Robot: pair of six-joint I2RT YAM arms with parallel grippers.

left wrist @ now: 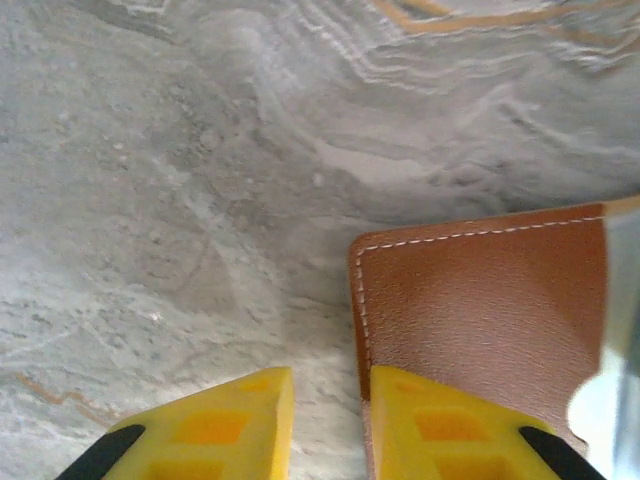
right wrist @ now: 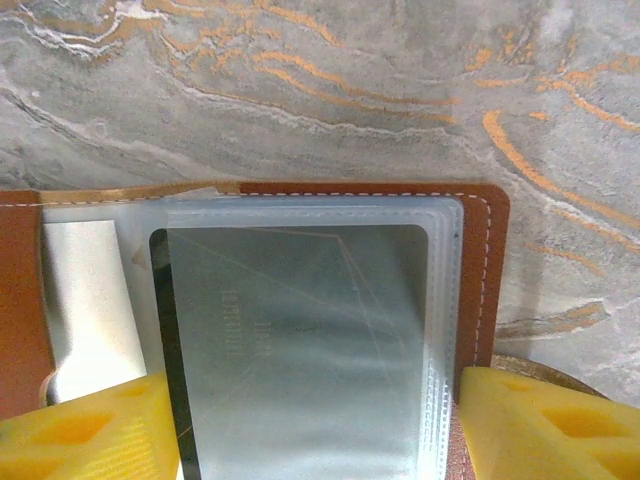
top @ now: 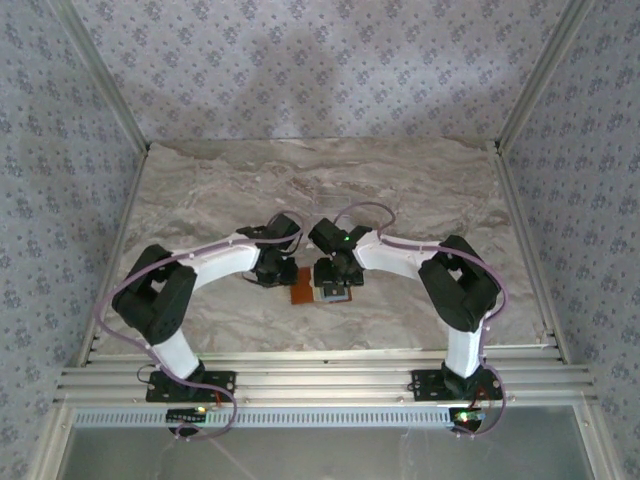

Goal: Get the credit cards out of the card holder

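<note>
Yellow fingertips (right wrist: 90, 430) of my right jaws sit nearest, set wide apart and straddling the clear sleeve (right wrist: 445, 300) of the card holder (right wrist: 487, 260). I can see nothing clamped. The dark credit card (right wrist: 300, 330) is inside that sleeve, between the fingertips. A pale card (right wrist: 85, 290) sits in the pocket beside it. The holder lies open and flat on the marbled tabletop (right wrist: 300, 100), between both arms. Left jaws: fingertips (left wrist: 450, 430) a narrow gap apart, holding nothing, one over the brown leather flap's edge.
</note>
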